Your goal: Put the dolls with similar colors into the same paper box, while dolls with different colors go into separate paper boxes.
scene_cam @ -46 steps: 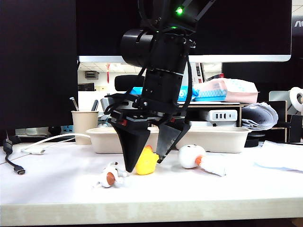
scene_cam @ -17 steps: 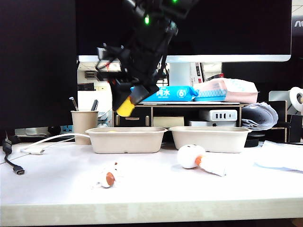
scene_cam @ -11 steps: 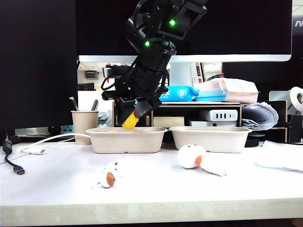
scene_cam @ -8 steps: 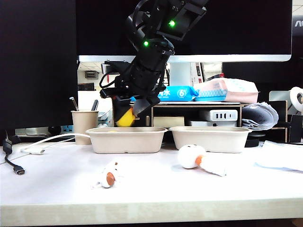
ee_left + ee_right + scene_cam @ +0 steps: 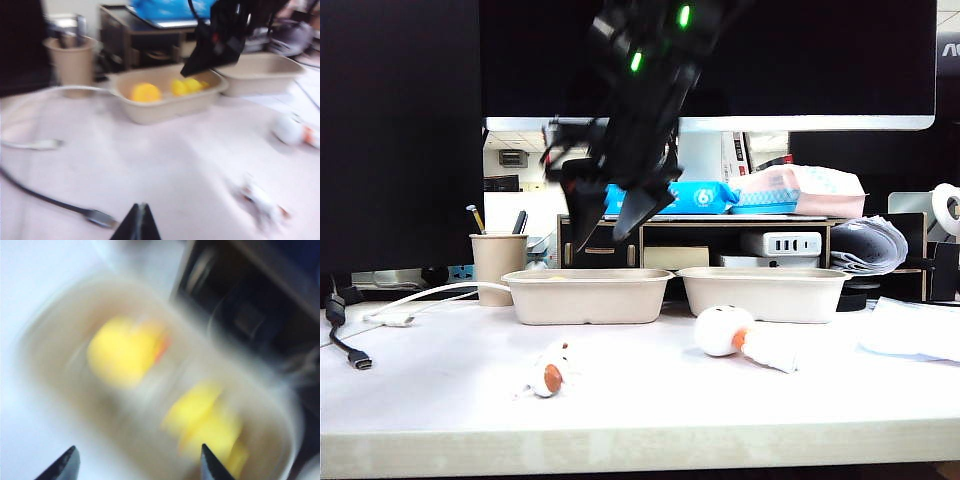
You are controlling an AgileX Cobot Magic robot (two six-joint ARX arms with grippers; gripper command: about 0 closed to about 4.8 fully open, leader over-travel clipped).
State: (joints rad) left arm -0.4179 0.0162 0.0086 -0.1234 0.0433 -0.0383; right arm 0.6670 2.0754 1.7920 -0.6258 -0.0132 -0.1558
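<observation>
- Far left on the counter (image 5: 440,390), a black cable (image 5: 342,340) and a white cable (image 5: 420,300) trail past a beige pen cup (image 5: 498,262).
- The left gripper (image 5: 140,223) shows only in its own wrist view: the fingers are pressed together to one dark point, nothing between them, well above bare counter.
- The left paper box (image 5: 588,295) sits at the back of the counter; the left wrist view shows both yellow dolls inside it, the round one (image 5: 146,92) and the duck-like one (image 5: 188,85) side by side.
- The right gripper (image 5: 605,218) hangs above that left box, fingers spread and empty, pointing down; its own view looks blurrily into the box at the two yellow shapes.
- In front of the left box, out on open counter, lies the tiny white doll with a brown spot (image 5: 551,372).
- The right paper box (image 5: 763,293) stands just beside the left one.
- The round-headed white doll with an orange beak (image 5: 725,331) lies on the counter in front of the right box, near it.
</observation>
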